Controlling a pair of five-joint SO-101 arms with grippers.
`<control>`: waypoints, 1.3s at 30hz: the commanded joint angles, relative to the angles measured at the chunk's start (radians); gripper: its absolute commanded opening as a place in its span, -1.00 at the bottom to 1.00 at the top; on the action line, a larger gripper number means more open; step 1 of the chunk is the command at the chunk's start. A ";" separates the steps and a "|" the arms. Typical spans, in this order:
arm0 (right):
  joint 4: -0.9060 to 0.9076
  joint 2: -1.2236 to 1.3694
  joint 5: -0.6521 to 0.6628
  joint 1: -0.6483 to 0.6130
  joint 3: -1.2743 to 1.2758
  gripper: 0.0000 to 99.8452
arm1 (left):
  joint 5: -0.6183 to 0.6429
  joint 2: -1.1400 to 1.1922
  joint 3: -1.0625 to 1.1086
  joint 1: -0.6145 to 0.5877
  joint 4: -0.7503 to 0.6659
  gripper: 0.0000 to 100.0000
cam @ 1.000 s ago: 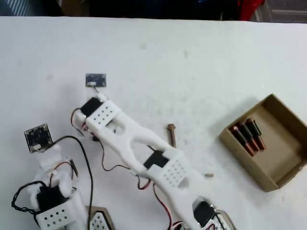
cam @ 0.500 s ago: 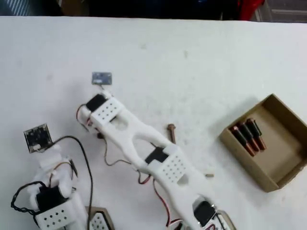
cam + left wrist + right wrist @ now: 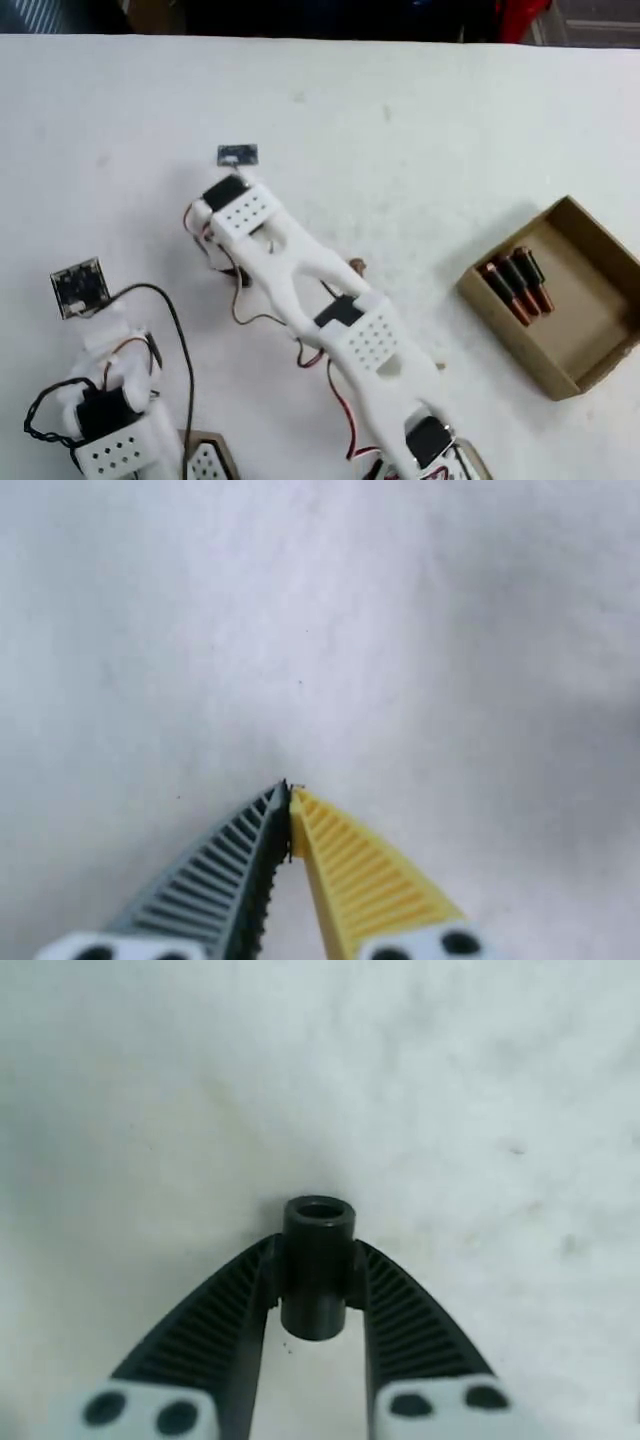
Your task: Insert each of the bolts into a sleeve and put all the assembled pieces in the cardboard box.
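The left gripper (image 3: 290, 795), at 8 o'clock on the table (image 3: 400, 120), has not moved, its fingers pressed together on nothing. The right gripper (image 3: 315, 1252), clamped on a dark sleeve (image 3: 318, 1222), has swung toward 3 o'clock; its arm (image 3: 270, 250) now half covers the bolt (image 3: 357, 266). At 3 o'clock the cardboard box (image 3: 510, 345) holds assembled pieces (image 3: 515, 282).

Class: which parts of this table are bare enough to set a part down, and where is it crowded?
Free: the wide strip of white table beyond the outstretched white arm. Tighter: between that arm and the brown cardboard box, where a copper-coloured bolt lies. Crowded: the near edge, by the folded white arm and its black cable.
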 commanded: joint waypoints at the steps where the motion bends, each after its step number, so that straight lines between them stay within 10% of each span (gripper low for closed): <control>1: 0.082 -0.107 0.074 0.015 -0.081 -0.97 | -0.008 -0.013 -0.003 -0.010 0.003 -0.95; 17: 0.168 -0.266 0.695 0.254 -0.150 -0.97 | -0.008 -0.013 -0.003 -0.008 0.003 -0.95; 39: 0.231 -0.812 0.864 0.338 0.158 -0.97 | -0.008 -0.013 -0.003 -0.008 0.006 -0.95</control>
